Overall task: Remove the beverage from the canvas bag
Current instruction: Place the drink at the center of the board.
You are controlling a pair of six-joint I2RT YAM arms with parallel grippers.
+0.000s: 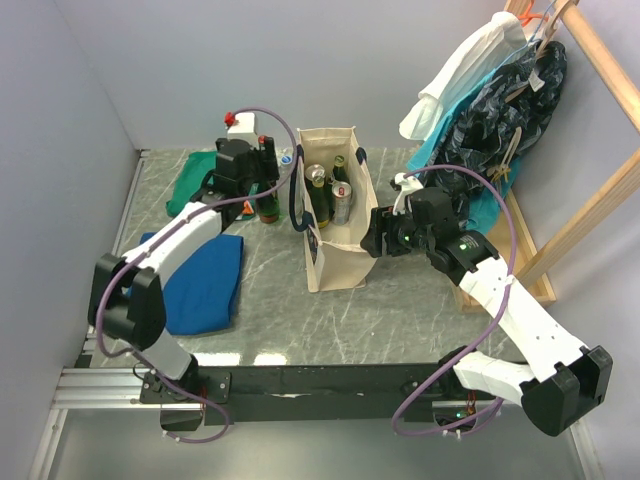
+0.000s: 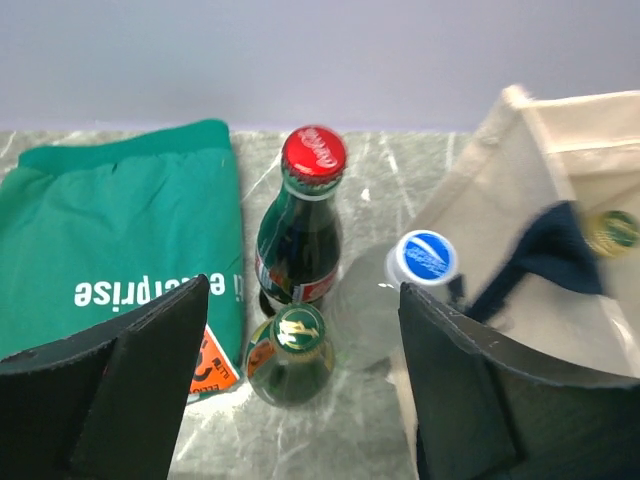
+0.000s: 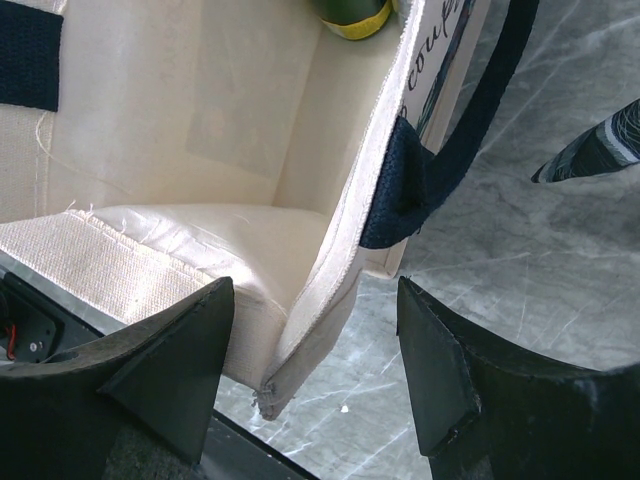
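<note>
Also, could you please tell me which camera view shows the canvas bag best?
The top external view: the whole canvas bag stands upright and open, with drinks inside. The left wrist view shows only one top corner with a navy handle; the right wrist view shows part of the open bag and its inside, close up.
</note>
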